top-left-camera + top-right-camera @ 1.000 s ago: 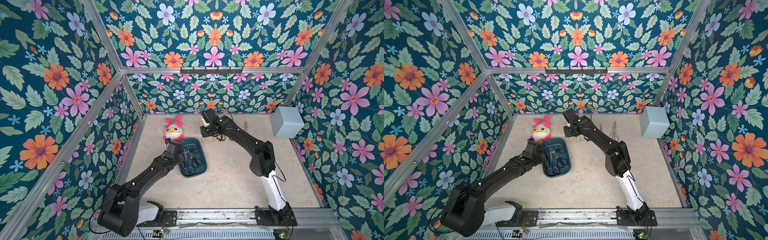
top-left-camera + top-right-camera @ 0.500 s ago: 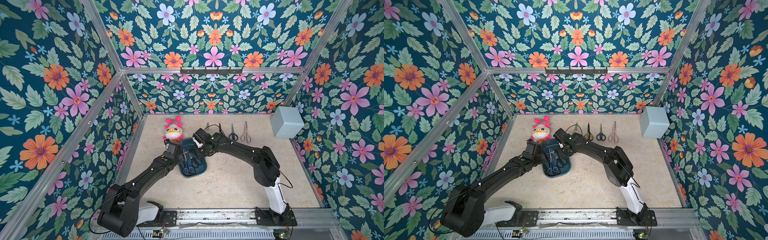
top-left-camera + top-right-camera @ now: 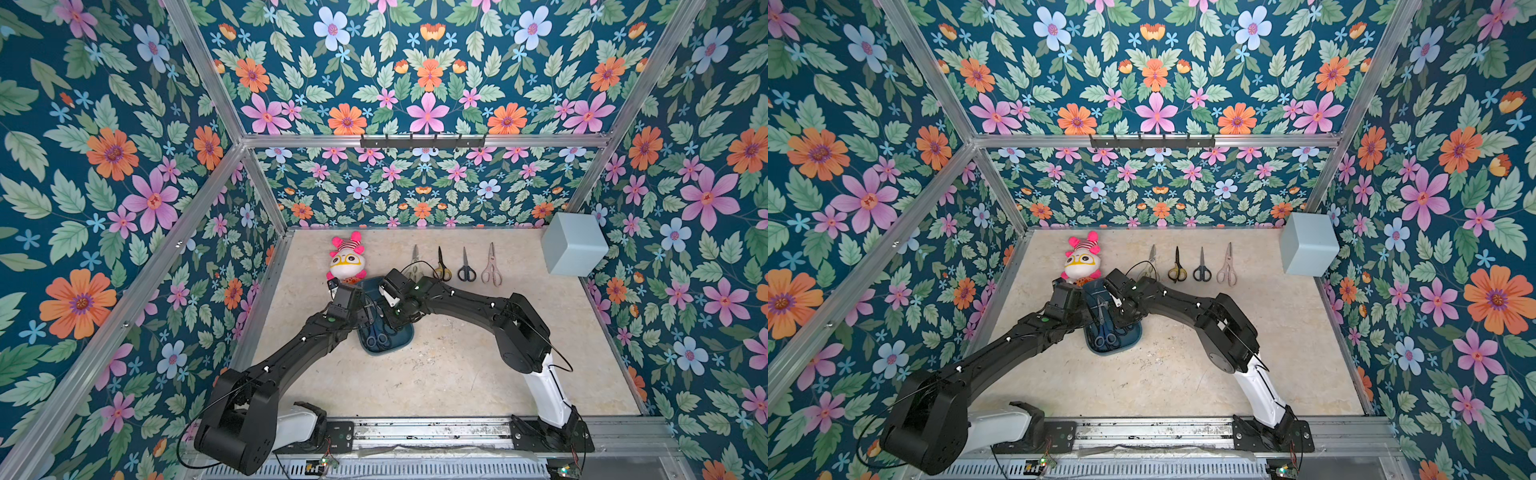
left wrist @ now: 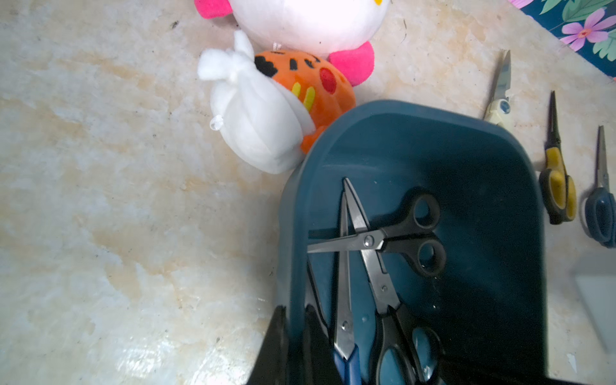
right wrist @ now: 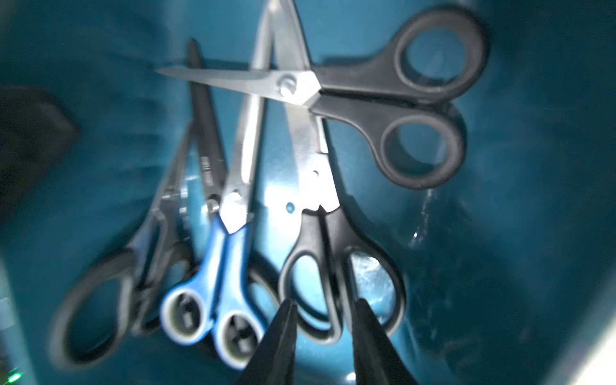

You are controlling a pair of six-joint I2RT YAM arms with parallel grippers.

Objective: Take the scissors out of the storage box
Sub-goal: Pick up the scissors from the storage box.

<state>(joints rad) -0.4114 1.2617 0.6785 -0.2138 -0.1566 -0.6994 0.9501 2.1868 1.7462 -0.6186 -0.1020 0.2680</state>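
My right hand (image 5: 324, 310) hangs low inside the box (image 5: 533, 173), its two fingers parted on either side of the handle end of the black-handled pair (image 5: 328, 233). It grips nothing yet. I take this to be the reach for the next pair of scissors.

To do it well, I would settle one finger on each side of the bar where the two loops meet, not inside a loop (a finger through a ring would likely snag). Then I would close firmly and lift straight up before moving sideways. The catch is the small black pair (image 5: 383, 93), which lies crosswise over the blades of my target and of the blue-handled pair (image 5: 230, 260) beside it. A quick pull could drag or flip it, so raising the handles first and slowly should let the blades slide out from under. The two darker pairs (image 5: 146, 253) beyond the blue one are blurred.

My left hand (image 4: 295, 315) is clenched on the box's side wall, one finger outside and one inside. That should pin the box while I pull.

In a top view the box (image 3: 405, 334) sits just left of the frame's centre, with the plush toy (image 3: 347, 259) against its upper left corner. Up and to the right, four pairs lie in a row on the tabletop (image 3: 415, 374): the cream pair (image 3: 414, 254), yellow-and-black pair (image 3: 441, 270), navy pair (image 3: 466, 272) and pink pair (image 3: 491, 272). The pale cube (image 3: 573, 245) stands further right.
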